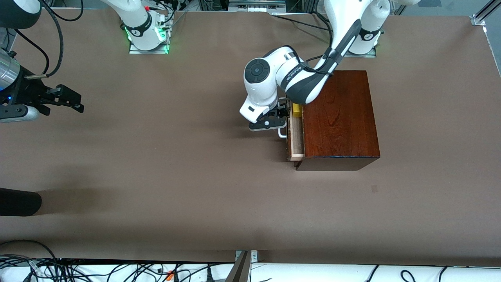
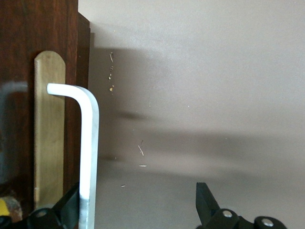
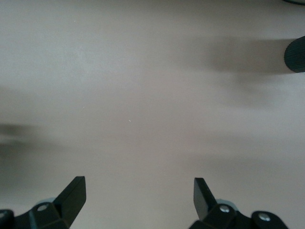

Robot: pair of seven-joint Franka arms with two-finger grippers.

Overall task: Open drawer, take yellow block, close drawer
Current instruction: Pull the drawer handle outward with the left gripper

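The dark mahogany box (image 1: 338, 117) stands toward the left arm's end of the table. Its drawer (image 1: 296, 138) is pulled out a little, showing the pale wood tray. The yellow block (image 1: 297, 110) lies in the tray at the end farther from the front camera. My left gripper (image 1: 281, 114) is open at the white handle (image 1: 282, 133). In the left wrist view the handle (image 2: 88, 152) runs just inside one finger (image 2: 70, 206) of the left gripper (image 2: 138, 207), which is not closed on it. My right gripper (image 1: 76, 101) waits open and empty over bare table (image 3: 139, 195).
A dark rounded object (image 1: 19, 201) juts in at the right arm's end of the table, near the front camera; it also shows in the right wrist view (image 3: 295, 55). Cables lie along the table's front edge (image 1: 117, 270).
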